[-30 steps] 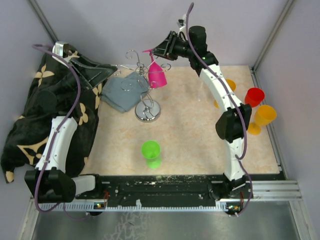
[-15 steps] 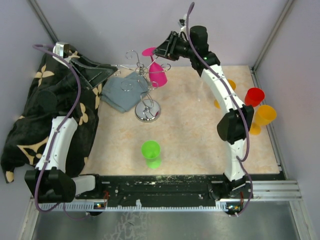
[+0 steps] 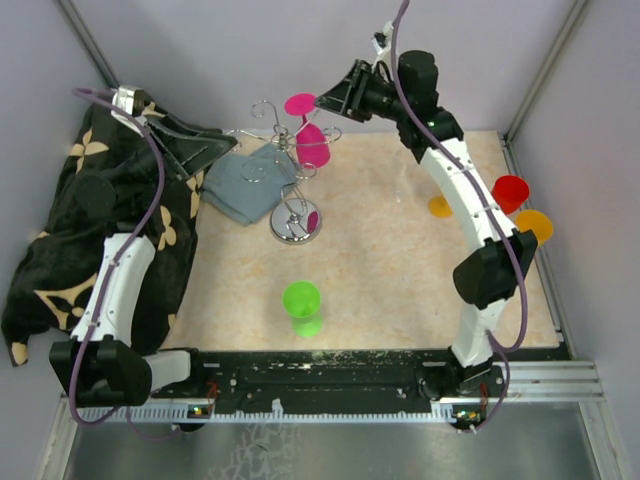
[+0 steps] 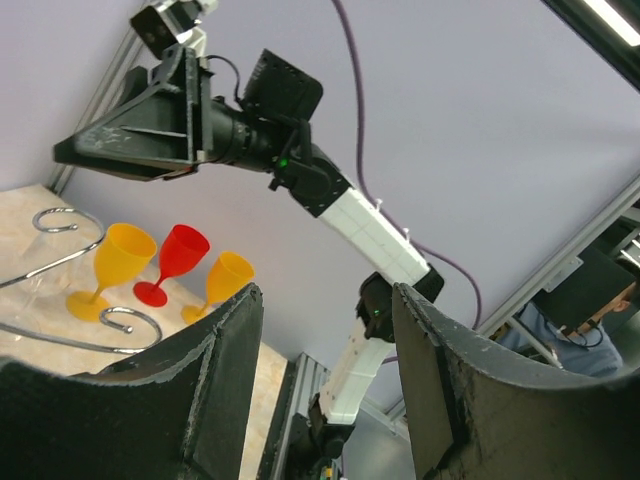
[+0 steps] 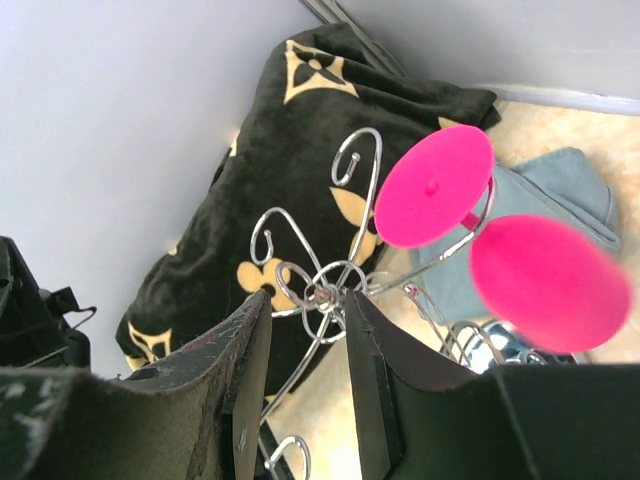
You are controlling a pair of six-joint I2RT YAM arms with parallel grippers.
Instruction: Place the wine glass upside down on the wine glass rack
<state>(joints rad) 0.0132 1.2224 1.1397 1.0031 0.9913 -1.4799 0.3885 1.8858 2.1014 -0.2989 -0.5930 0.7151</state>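
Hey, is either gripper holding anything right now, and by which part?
Nothing is held. The left gripper and right gripper are both open and empty; the pink wine glass hangs upside down by its foot on the rack.

Plain pale lilac walls (image 3: 200, 50) close in the far, left and right edges of the beige speckled tabletop (image 3: 400, 270). Grey metal posts (image 3: 545, 65) rise at both far corners. A dull steel sheet (image 3: 300, 450) lies beyond the near edge. A light strip (image 4: 612, 18) glows overhead.
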